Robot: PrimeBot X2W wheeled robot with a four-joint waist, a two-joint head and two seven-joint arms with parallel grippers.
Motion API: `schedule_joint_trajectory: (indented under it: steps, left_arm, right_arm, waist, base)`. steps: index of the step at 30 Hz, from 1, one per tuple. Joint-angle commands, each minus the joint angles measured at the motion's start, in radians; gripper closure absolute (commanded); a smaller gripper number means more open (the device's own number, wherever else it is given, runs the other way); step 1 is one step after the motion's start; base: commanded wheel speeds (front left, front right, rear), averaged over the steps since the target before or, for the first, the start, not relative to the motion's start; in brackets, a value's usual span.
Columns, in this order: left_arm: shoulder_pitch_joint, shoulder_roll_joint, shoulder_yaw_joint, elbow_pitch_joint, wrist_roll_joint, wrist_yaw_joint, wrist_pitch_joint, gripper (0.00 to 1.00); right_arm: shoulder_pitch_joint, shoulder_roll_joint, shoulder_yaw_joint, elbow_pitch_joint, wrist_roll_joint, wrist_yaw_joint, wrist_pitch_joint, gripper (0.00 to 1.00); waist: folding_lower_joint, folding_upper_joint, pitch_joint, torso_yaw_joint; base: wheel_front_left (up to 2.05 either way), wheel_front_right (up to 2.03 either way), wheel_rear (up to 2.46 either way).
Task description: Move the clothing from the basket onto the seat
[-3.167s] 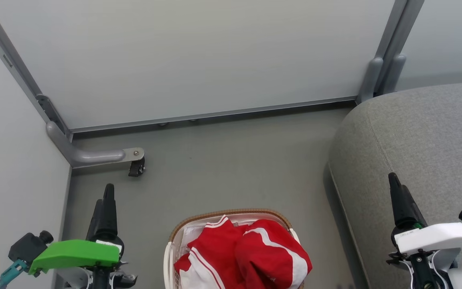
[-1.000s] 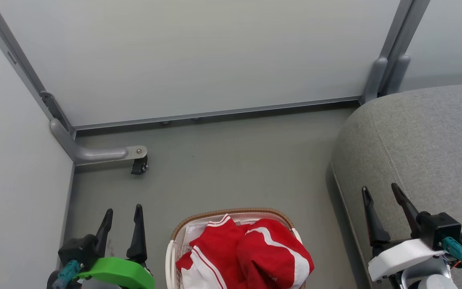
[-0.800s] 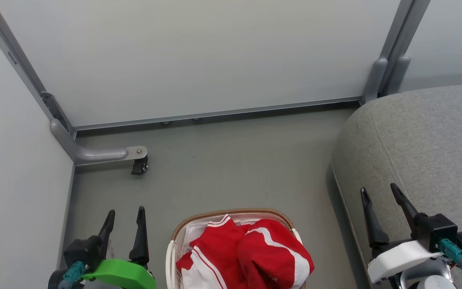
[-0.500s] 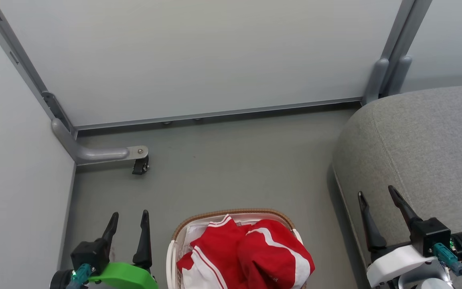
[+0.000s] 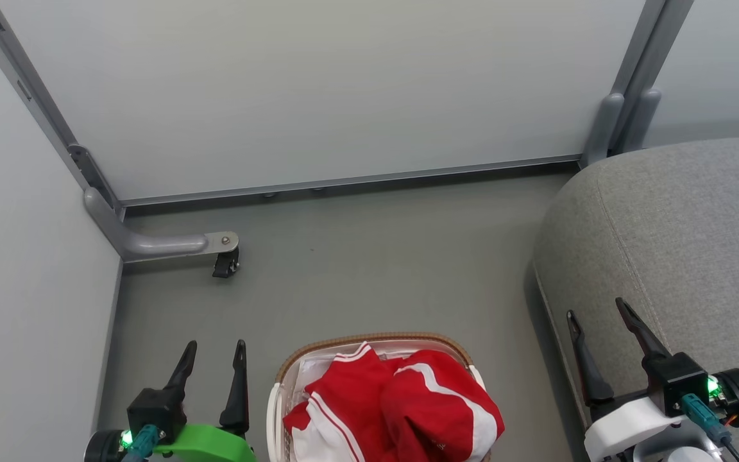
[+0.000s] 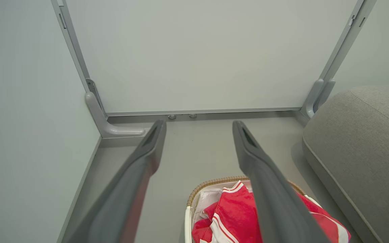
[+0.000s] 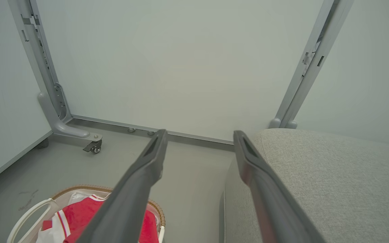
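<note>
Our left hand (image 5: 215,344) and right hand (image 5: 595,309) gape empty; clothing (image 5: 395,404) fills the basket (image 5: 369,337) at 6 o'clock, seat (image 5: 664,224) at 3. The right wrist view catches a basket handle (image 7: 25,218).

No text, label, brand name, number or sign can be read in any of the views.
</note>
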Motion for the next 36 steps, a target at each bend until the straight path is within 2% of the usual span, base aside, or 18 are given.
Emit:
schedule_joint_trajectory:
  steps: [1,17,23,29,36]
  left_arm:
    - [0.012,0.007,0.002,0.004,-0.001,-0.004,-0.001,0.00]
    - [0.004,0.006,-0.006,0.009,-0.002,-0.004,-0.001,0.00]
    - [-0.028,0.006,-0.040,0.008,-0.015,-0.004,-0.001,0.00]
    - [-0.105,0.006,-0.167,0.047,-0.008,-0.004,-0.001,0.00]
    - [-0.260,0.006,-0.418,0.152,-0.011,-0.004,0.000,0.00]
  right_arm:
    - [0.009,-0.006,0.001,0.000,-0.003,0.000,-0.005,0.00]
    - [0.003,-0.006,0.003,-0.008,0.004,0.000,-0.005,0.00]
    - [-0.020,-0.006,0.007,-0.014,0.004,0.000,-0.005,0.00]
    - [-0.066,-0.006,0.021,-0.034,0.003,0.000,-0.005,0.00]
    - [-0.148,-0.006,0.019,-0.065,0.007,0.000,-0.004,0.00]
  waist:
    - [0.0000,0.0000,0.001,0.000]
    - [0.0000,0.0000,0.011,-0.002]
    - [0.0000,0.0000,0.046,-0.004]
    - [0.0000,0.0000,0.124,-0.018]
    - [0.0000,0.0000,0.279,-0.063]
  base:
    - [0.00,0.00,0.00]
    - [0.00,0.00,0.00]
    - [0.00,0.00,0.00]
    - [0.00,0.00,0.00]
    - [0.00,0.00,0.00]
